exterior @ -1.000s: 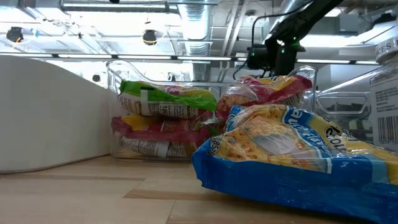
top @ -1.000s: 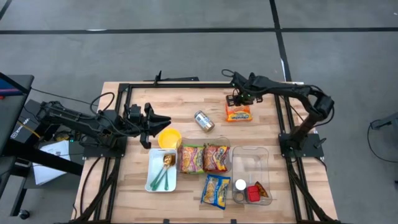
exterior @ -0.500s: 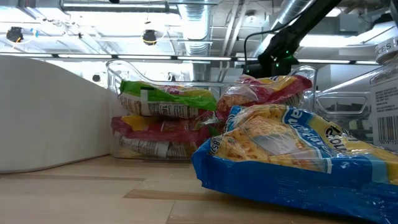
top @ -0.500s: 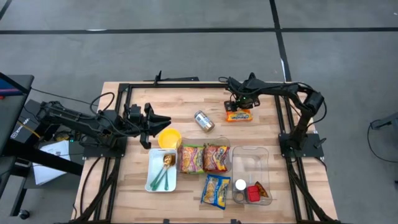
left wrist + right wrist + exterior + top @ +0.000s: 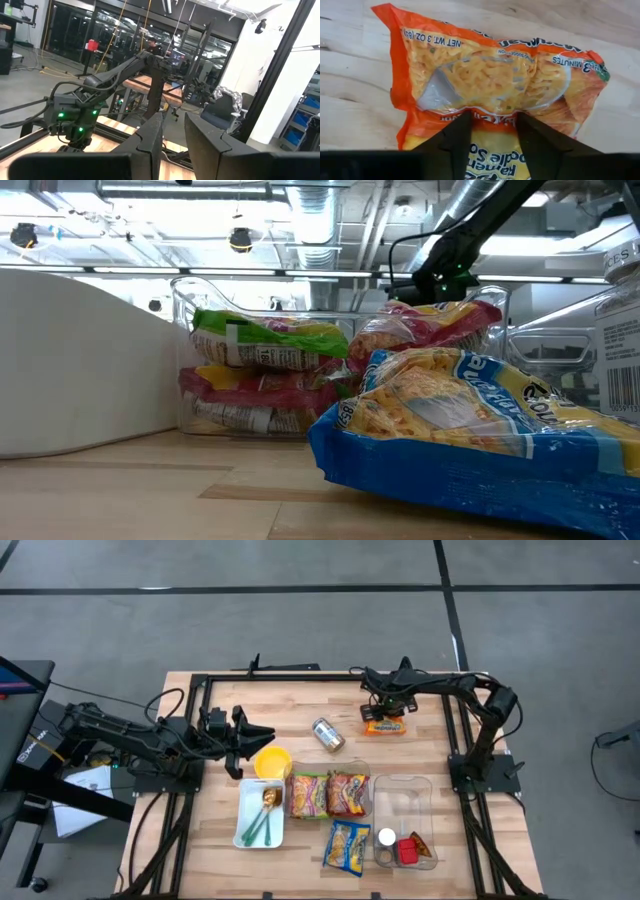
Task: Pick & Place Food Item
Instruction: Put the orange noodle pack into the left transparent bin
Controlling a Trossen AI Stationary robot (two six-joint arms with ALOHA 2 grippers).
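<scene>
- One orange noodle packet [image 5: 384, 725] lies flat on the table [image 5: 300, 695], near 1 o'clock from the table's middle.
- The right gripper [image 5: 383, 712] is down on that packet. In the right wrist view its fingers [image 5: 455, 137] stand a little apart over the orange noodle packet [image 5: 495, 95]. I think the grab is only starting, because the packet is not lifted yet.
- The left gripper [image 5: 262, 733] waits at 9 o'clock, just beside a yellow bowl [image 5: 272, 762]. Its fingers [image 5: 152, 135] are close together and hold nothing.
- At least three noodle packets [image 5: 328, 793] already sit in a clear bin at 6 o'clock. A blue packet [image 5: 347, 845] lies on the table past them.
- Left to do, I think: squeeze, lift, carry the packet and set it down. Where it should go, I cannot tell.
</scene>
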